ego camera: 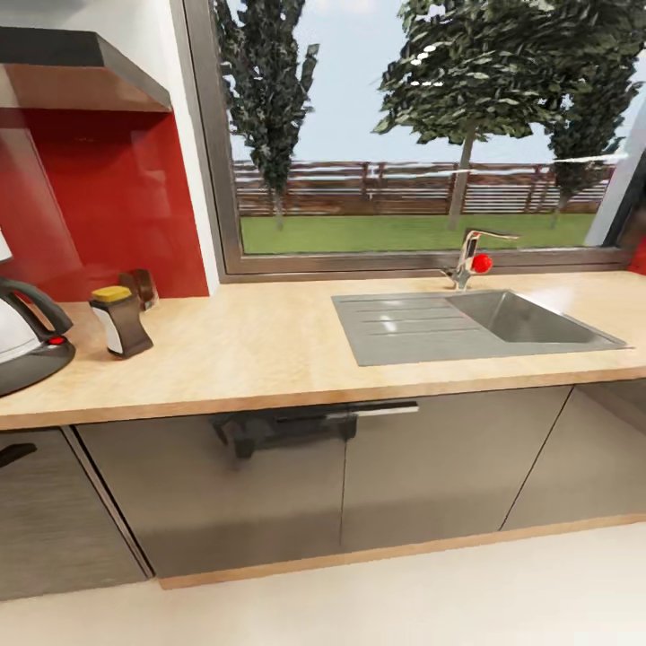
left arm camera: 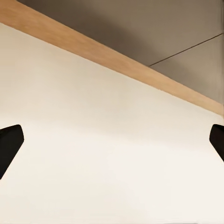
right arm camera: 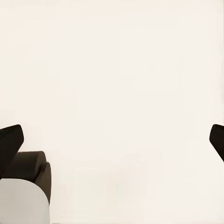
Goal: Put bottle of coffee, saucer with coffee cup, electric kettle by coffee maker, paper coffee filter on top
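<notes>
From where the robot stands, a long wooden countertop (ego camera: 269, 350) runs in front of it, under a wide window (ego camera: 422, 135) with trees and a fence outside. At the far left edge of the counter sits the electric kettle (ego camera: 27, 336), white body on a black base with a black handle and a small red switch, partly cut off by the frame. Just beside it, nearer the red backsplash (ego camera: 99, 206), stands a small dark object with a yellow top (ego camera: 119, 320) (I can't say what it is). Well apart to the right is the steel sink (ego camera: 467, 325), set into the counter, with a tap (ego camera: 471, 258) carrying a red knob behind it. Grey cabinet doors (ego camera: 269, 484) close off the space below.

The left gripper (left arm camera: 112, 144) hangs over the pale floor (left arm camera: 93, 163) near the wooden plinth of the cabinets, its two dark fingertips (left arm camera: 9, 142) spread wide with nothing between them. The right gripper (right arm camera: 112, 144) is likewise spread wide and empty over the floor, with a grey-and-dark part of the robot (right arm camera: 28, 186) near one fingertip
</notes>
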You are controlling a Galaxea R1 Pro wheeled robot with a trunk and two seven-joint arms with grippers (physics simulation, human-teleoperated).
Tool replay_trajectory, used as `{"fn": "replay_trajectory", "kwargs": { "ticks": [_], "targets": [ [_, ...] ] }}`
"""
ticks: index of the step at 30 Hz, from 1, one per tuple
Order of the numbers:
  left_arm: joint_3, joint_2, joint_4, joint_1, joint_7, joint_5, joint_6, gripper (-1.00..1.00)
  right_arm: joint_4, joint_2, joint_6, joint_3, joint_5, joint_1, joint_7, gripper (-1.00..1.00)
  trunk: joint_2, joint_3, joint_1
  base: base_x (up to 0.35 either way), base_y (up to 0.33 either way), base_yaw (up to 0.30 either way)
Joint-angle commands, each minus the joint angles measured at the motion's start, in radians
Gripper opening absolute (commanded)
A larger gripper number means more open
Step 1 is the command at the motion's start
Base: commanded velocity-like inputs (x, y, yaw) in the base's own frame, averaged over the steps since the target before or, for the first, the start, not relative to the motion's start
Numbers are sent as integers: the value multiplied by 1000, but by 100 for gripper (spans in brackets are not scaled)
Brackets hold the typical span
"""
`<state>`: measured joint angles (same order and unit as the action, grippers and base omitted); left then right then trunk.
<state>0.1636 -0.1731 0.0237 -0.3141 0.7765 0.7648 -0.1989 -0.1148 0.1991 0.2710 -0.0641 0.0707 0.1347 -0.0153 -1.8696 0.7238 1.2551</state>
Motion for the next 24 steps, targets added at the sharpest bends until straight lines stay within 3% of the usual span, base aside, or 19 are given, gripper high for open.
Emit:
{"fn": "replay_trajectory", "kwargs": {
  "ticks": [1,24],
  "targets": [
    [8,0,-1,0,1,5,-7,100,1,0,4,-6,8,1,-2,100,0,1,0,0,0,-243],
    [8,0,-1,0,1,5,-7,100,1,0,4,-6,8,1,-2,100,0,-7,0,0,-22,-237]
  ]
}}
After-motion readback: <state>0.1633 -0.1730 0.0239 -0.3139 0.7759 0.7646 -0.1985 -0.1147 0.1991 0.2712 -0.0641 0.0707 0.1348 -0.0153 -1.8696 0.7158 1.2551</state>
